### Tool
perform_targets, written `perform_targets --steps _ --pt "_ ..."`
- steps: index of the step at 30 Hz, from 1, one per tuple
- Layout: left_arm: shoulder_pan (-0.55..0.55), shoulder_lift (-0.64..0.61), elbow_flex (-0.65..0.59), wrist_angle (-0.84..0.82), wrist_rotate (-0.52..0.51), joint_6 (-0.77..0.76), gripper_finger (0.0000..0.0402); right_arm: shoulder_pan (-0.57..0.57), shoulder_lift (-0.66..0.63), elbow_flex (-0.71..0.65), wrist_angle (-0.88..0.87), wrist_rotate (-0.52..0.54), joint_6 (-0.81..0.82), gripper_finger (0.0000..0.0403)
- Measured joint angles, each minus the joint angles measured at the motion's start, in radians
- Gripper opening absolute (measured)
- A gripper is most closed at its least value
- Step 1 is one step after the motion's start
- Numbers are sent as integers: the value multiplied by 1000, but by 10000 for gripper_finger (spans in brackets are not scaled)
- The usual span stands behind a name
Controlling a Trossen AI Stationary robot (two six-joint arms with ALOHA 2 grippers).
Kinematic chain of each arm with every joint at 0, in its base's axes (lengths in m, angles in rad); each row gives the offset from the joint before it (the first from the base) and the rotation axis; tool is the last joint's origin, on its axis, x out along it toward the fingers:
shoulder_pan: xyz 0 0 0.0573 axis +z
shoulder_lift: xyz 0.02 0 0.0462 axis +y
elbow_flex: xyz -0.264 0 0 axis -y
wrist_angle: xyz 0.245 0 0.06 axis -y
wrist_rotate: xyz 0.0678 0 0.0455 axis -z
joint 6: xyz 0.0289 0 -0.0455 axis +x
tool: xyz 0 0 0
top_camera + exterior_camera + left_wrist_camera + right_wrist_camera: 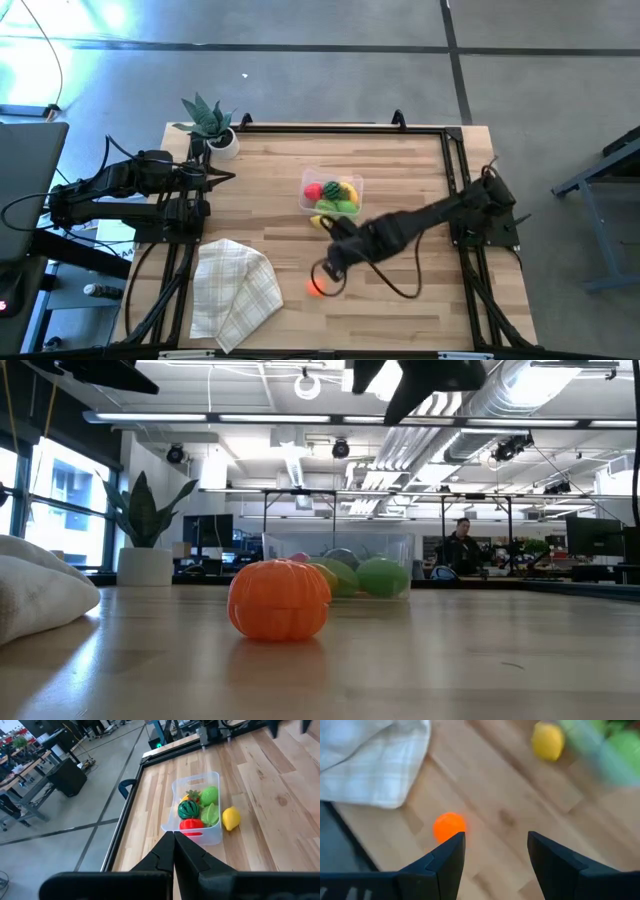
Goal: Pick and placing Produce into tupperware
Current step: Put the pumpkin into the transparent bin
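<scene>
The clear tupperware [332,195] [197,810] [340,565] sits mid-table and holds red, green, dark green and yellow produce. A yellow lemon [322,222] [231,818] [548,741] lies on the wood beside its near wall. An orange piece [316,287] [279,600] [449,826] rests on the table nearer the front edge. My right gripper [326,271] [496,842] hovers open above the table, just beside the orange piece, touching nothing. My left gripper [222,178] [173,840] waits shut at the left side, pointing toward the tupperware.
A checked folded cloth [235,290] [375,760] [40,595] lies at the front left, close to the orange piece. A potted green plant [212,125] [145,535] stands at the far left corner. Bare wood stretches in front of and behind the right arm.
</scene>
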Motion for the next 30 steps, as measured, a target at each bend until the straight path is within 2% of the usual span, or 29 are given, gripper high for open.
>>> perform_targets --steps 5,10,14,19,30 --pt "0 0 0 0 0 0 1 70 0 -59 99 1 110 207" --pt "0 0 0 0 0 0 1 84 39 -94 262 -2 165 207" --pt "0 0 0 0 0 0 1 73 116 -82 359 -87 147 207" --pt "0 0 0 0 0 0 1 72 191 -47 362 -139 141 207" --pt "0 0 0 0 0 0 1 61 301 51 321 -126 157 207"
